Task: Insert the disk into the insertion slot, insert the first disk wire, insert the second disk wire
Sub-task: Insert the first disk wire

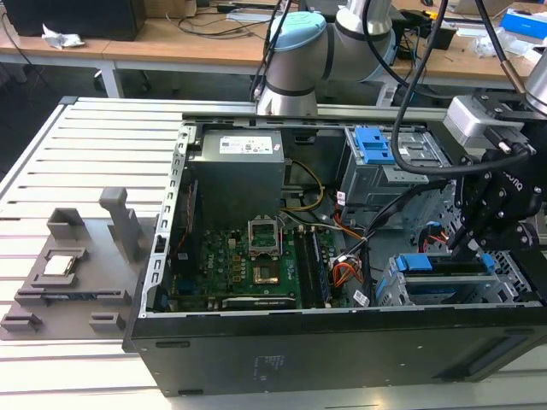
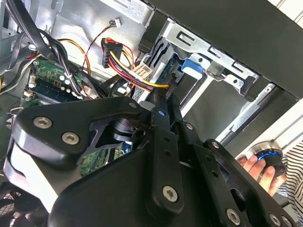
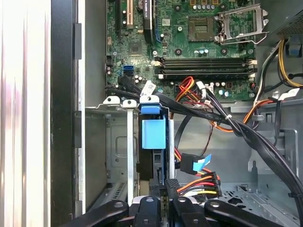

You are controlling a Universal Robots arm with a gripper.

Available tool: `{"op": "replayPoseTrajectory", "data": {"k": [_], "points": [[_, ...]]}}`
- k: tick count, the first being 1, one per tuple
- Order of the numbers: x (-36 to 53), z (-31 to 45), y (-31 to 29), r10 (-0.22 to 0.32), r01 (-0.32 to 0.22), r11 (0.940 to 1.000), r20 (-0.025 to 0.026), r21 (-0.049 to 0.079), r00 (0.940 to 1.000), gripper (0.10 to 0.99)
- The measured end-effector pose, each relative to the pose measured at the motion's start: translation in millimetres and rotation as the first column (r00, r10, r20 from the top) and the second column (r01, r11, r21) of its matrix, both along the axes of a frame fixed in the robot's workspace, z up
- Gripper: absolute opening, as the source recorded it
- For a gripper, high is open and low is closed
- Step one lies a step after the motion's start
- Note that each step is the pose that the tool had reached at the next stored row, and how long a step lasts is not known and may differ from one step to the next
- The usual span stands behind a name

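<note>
One disk in one insertion slot, jaws pinching one wire plug

the exterior view looks down at a slant from beyond one long edge of the slatted grey metal table, far enough off to take in the whole open black computer case lying on it. the first wrist view faces straight down into the case from close above the gripper. the second wrist view sits right against the gripper's black links, looking along them. all three views share the green motherboard and the grey perforated sheet-metal drive cage.
</note>
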State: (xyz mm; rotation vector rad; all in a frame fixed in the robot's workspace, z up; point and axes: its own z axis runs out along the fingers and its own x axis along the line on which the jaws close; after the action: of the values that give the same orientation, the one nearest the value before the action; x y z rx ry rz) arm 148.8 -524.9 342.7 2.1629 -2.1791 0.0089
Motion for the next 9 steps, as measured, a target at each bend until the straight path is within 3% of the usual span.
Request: {"op": "replayPoseTrajectory", "data": {"k": [9], "points": [[1.8,-2.1,0.0,0.000,0.000,1.0000,0.0000,0.002,1.0000,0.165]]}}
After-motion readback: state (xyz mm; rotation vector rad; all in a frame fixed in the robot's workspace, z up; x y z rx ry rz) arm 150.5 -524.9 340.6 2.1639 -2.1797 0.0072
